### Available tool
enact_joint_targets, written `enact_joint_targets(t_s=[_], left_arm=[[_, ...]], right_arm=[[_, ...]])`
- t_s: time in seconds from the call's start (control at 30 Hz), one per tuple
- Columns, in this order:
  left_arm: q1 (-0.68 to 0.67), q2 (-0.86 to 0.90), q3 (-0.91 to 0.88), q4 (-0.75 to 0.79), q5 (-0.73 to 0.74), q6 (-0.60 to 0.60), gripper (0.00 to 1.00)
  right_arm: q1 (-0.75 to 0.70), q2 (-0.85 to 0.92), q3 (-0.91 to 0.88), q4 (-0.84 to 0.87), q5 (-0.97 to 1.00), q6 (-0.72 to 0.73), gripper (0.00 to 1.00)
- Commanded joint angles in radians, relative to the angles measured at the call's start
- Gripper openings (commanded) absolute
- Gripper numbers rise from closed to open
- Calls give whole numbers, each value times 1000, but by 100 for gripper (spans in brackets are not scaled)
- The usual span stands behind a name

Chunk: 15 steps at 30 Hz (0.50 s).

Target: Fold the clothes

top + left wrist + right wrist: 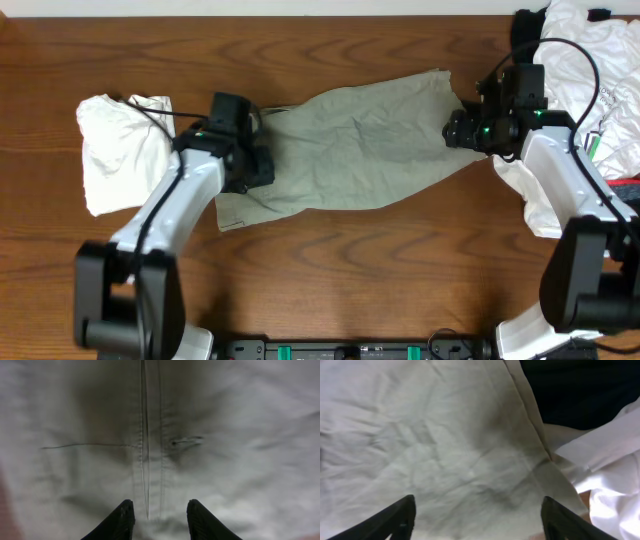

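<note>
Garment (pixel 360 150) flat beneath both spread jaws, apparently ungripped.

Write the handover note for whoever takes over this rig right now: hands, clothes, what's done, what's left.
Left hand: open, low over the left end of the grey-green garment, above a seam and buttonhole, gripping nothing.
Right hand: wide open over the garment's right edge, gripping nothing.
Things: the garment lies spread and wrinkled across the middle of the table. A white cloth sits at the left, a pile of white clothes at the right.
Done: no fold in the garment yet.
Left: grasp it, fold it, then probably the pile.
</note>
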Motion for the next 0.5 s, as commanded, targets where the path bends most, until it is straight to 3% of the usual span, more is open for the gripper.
enact_joint_targets(t_s=[0.0,0.17,0.27,0.37,0.47], left_arm=[[-1,101,9,-4,3,9,38],[2,211,9,-88,-14,10,38],[24,244,7,-148,-145,8,32],[80,246,7,-153,-237,5,33],[154,243,7,-138,-226,6,33]], right_arm=[[-15,47,10,11,3,-31,82],[-31,68,10,50,2,-30,83],[-33,68,10,80,-1,-30,84],[-32,70,10,100,-6,-30,84],[-35,76,10,111,-10,-31,86]])
